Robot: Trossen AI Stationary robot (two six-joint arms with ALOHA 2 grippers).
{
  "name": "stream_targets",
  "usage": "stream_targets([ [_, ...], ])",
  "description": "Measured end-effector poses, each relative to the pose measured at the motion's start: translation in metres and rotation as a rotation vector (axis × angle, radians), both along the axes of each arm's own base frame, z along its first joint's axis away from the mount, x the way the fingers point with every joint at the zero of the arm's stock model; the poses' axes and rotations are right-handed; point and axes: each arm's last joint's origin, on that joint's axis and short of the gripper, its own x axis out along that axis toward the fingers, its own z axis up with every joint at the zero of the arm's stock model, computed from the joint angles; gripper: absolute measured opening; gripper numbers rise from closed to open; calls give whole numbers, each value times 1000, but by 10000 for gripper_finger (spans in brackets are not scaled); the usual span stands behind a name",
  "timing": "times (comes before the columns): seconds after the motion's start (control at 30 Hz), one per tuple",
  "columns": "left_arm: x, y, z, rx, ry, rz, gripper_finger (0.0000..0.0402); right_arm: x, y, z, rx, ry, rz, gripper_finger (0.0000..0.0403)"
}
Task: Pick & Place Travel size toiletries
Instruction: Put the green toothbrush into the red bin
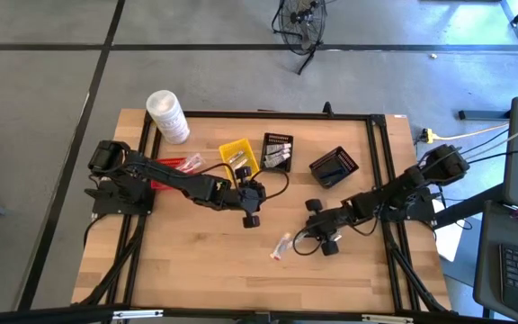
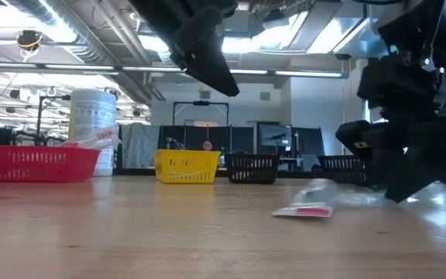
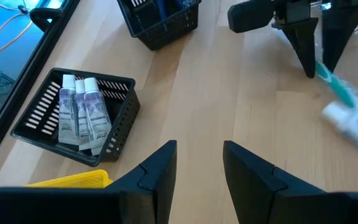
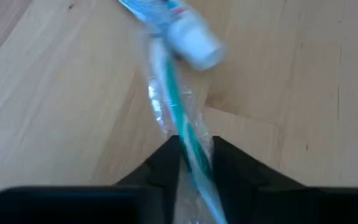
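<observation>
A clear-wrapped pack [image 4: 178,74] with a teal toothbrush and a small white tube [image 4: 194,43] lies on the wood near the table's middle front [image 1: 281,245]. My right gripper [image 4: 196,146] is closing on it, reaching in from the table's right [image 1: 302,238]. My left gripper [image 3: 199,146] hangs open above the table's middle [image 1: 252,216], with nothing between its fingers. A black basket [image 3: 114,134] beyond it holds three white-capped mini tubes [image 3: 79,115]. My right gripper has the pack's toothbrush-handle end [image 4: 190,138], wrap and teal handle together, between its two fingers, not yet pinched. The fingers slant down from the table's right side, roughly along the pack. The pack's other end, with the white tube [image 2: 304,209], rests on the table.
At the back stand a red basket [image 2: 37,163], a yellow basket [image 1: 239,157], the black basket with tubes [image 1: 277,151] and a second black basket [image 1: 334,167]. A big white tub [image 1: 167,115] is at the far left. Bare wood lies along the near edge.
</observation>
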Motion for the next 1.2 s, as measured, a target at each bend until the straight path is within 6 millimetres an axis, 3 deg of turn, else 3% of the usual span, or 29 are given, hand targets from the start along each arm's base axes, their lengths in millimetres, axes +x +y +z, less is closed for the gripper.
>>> stream_targets([
  [0.17,3,-1,3,-20,-56,9,126,2,-4,0,10,6,-6,20],
  [0.3,10,-2,7,-50,-141,22,126,7,-4,6,-9,2,31,28],
  [0.43,17,-2,2,-31,-159,-25,126,23,-2,30,-91,-35,56,59],
  [0.53,26,1,-11,-55,-137,-86,126,32,-8,40,-195,1,-2,57],
  [0.63,36,5,-31,-106,-110,-128,126,42,-11,52,-212,-27,-45,26],
  [0.7,41,6,-45,-139,-89,-129,126,43,-14,52,-216,-20,-58,7],
  [0.9,51,10,-75,-178,-64,-106,126,44,-20,51,-221,-12,-82,7],
  [1.07,54,14,-74,-284,-110,-80,126,44,-23,51,-222,-10,-98,5],
  [1.2,58,27,-62,-436,-193,-64,126,44,-23,51,-222,-11,-99,2],
])
